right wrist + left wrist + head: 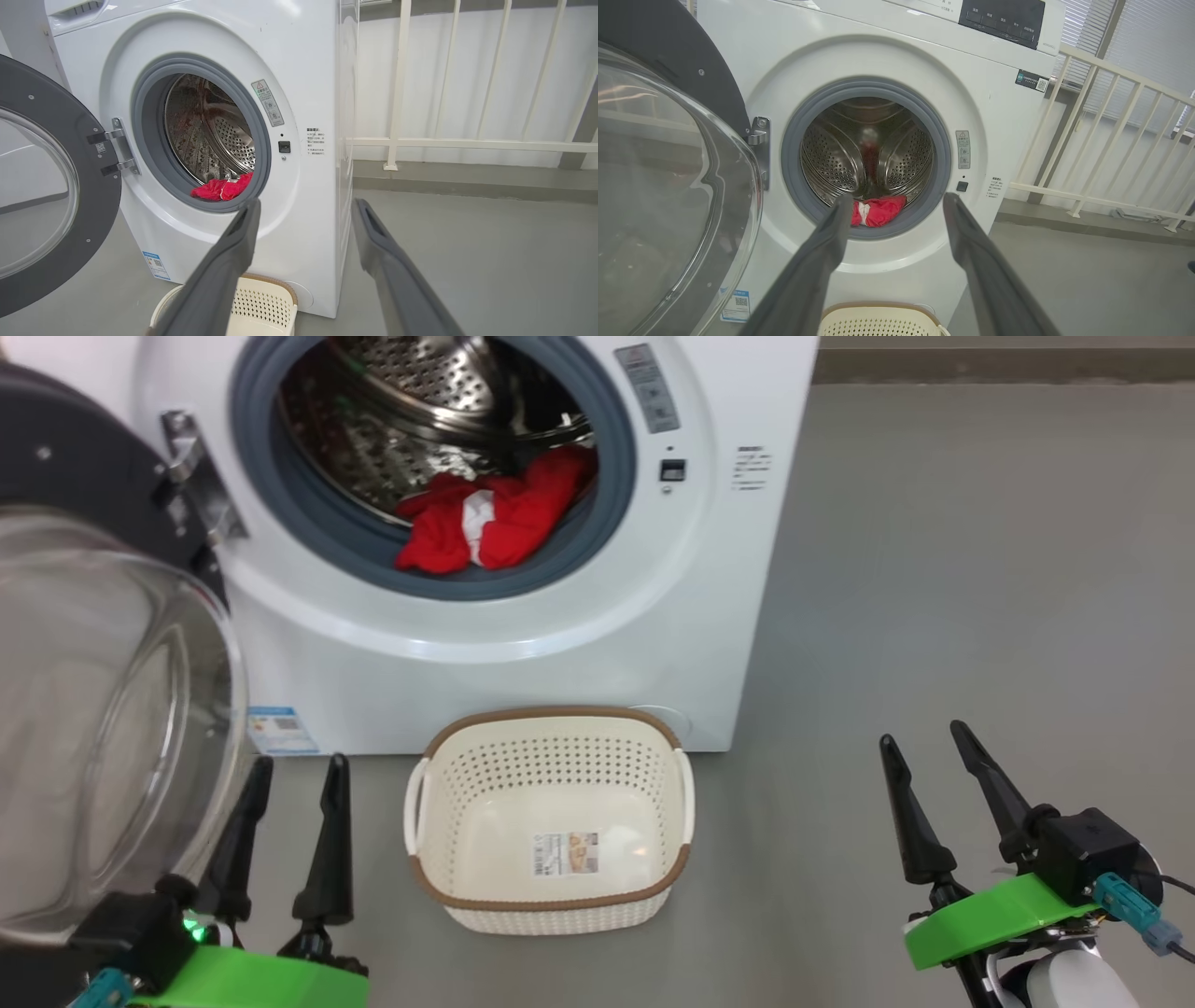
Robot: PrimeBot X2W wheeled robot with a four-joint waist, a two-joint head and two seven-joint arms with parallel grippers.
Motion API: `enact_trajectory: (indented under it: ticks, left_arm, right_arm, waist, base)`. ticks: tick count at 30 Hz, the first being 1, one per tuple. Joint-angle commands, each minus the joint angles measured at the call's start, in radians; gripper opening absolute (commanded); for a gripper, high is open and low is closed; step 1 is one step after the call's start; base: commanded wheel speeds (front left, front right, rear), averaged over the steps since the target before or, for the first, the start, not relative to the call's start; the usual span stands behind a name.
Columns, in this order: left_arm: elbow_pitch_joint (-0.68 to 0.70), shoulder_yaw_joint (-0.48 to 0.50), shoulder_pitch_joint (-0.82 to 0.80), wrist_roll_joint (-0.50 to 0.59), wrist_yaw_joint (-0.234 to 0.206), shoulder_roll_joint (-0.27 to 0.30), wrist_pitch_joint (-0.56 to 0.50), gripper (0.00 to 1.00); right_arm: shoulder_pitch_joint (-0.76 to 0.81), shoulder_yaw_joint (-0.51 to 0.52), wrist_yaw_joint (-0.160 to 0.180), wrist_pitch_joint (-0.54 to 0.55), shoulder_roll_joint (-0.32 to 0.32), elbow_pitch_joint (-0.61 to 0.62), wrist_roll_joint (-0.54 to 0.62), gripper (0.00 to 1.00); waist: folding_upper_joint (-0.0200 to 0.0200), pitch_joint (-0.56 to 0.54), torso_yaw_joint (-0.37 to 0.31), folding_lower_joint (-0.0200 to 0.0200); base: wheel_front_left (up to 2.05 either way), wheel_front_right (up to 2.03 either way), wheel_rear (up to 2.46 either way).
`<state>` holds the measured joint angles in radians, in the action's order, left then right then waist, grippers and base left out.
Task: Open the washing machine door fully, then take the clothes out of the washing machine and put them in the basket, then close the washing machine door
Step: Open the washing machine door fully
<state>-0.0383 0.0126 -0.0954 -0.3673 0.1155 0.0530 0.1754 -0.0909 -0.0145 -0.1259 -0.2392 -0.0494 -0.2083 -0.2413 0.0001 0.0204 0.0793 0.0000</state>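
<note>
Both hovering low, left end effector [299,761] and right end effector [921,732] flank the basket [551,902], fingers [329,840] apart.

light: bright, even | shadows: faint | glare: washing machine door [93,709] glass | edges: wrist views slightly warped

White washing machine [560,653], grey-blue gasket [257,476], shiny steel drum [411,383] dotted with holes. Clothes [504,513] bright red with a white patch. Door [103,709] glossy black around clear glass. Basket [551,775] cream, rows of holes, brown woven-look rim. Floor [934,569] plain grey. Left tool [301,761] and right tool [921,732] black on bright green mounts
</note>
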Motion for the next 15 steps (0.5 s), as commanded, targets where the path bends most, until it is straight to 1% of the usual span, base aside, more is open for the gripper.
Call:
enact_trajectory:
  ticks: [1,7,10,15]
  left_arm:
    - [0.02,0.029,-0.005,-0.014,0.006,0.021,-0.001,1.0]
    - [0.004,0.026,0.033,-0.002,0.006,0.051,0.012,1.0]
    - [-0.001,0.026,0.052,0.033,-0.012,0.068,0.023,1.0]
    - [-0.016,0.031,0.088,0.033,-0.019,0.07,0.033,1.0]
  right_arm:
    - [-0.016,-0.015,-0.005,-0.013,-0.001,0.026,0.012,1.0]
    - [0.009,-0.001,-0.005,-0.018,-0.001,0.042,0.019,1.0]
    - [0.023,0.002,-0.005,-0.019,-0.001,0.047,0.018,1.0]
    - [0.046,-0.002,-0.005,-0.02,-0.001,0.052,0.015,1.0]
  waist:
    - [-0.0001,-0.017,-0.044,0.0]
    - [-0.0001,-0.029,-0.089,0.0]
    - [-0.0001,-0.039,-0.107,0.0]
    - [-0.0001,-0.058,-0.131,0.0]
  base:
    - [0.0,0.0,0.0]
    - [0.0,0.0,0.0]
    - [0.0,0.0,0.0]
    - [0.0,0.0,0.0]
